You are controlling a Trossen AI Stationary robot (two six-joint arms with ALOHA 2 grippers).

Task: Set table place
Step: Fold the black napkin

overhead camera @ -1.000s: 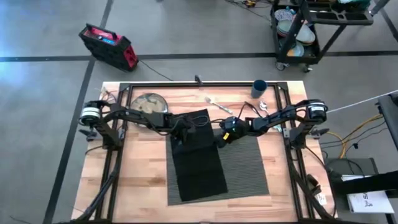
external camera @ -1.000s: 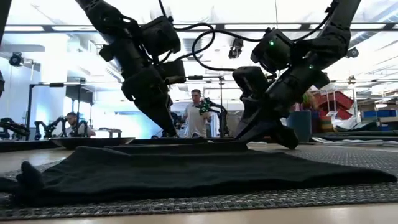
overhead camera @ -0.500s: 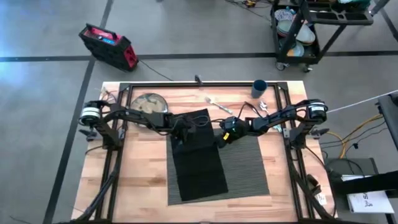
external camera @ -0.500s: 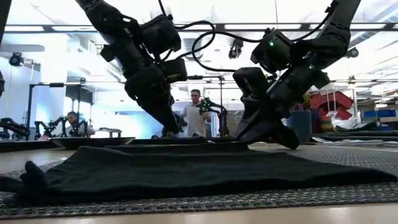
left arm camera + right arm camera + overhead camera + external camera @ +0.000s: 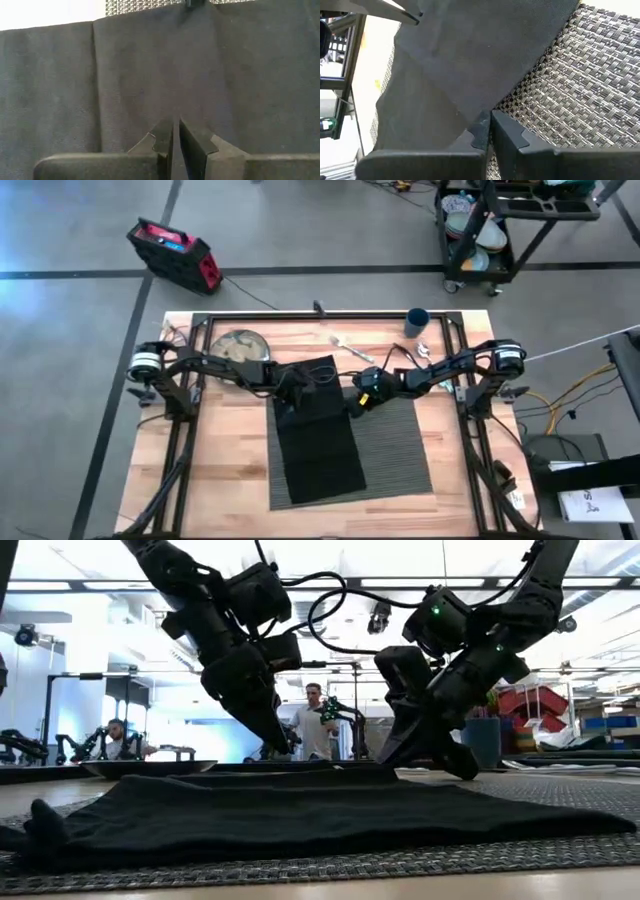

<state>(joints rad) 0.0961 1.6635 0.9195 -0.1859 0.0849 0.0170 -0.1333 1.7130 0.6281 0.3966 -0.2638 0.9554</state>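
Under both arms, napkin (image 5: 318,430) half hiding placemat (image 5: 400,445).

Both dark arms cross the far half of the light wooden table (image 5: 230,470), meeting over the black cloth napkin (image 5: 320,430). Near half lies open. Round silvery plate (image 5: 238,345) and dark blue cup (image 5: 417,320) crowd the far edge.

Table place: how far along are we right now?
Done: placemat laid, black napkin spread on its left half. In hand: left gripper holds nothing, just above the napkin, and right gripper is closed at the napkin's right edge. Left: plate, fork and blue cup sit off the mat at the table's far side.
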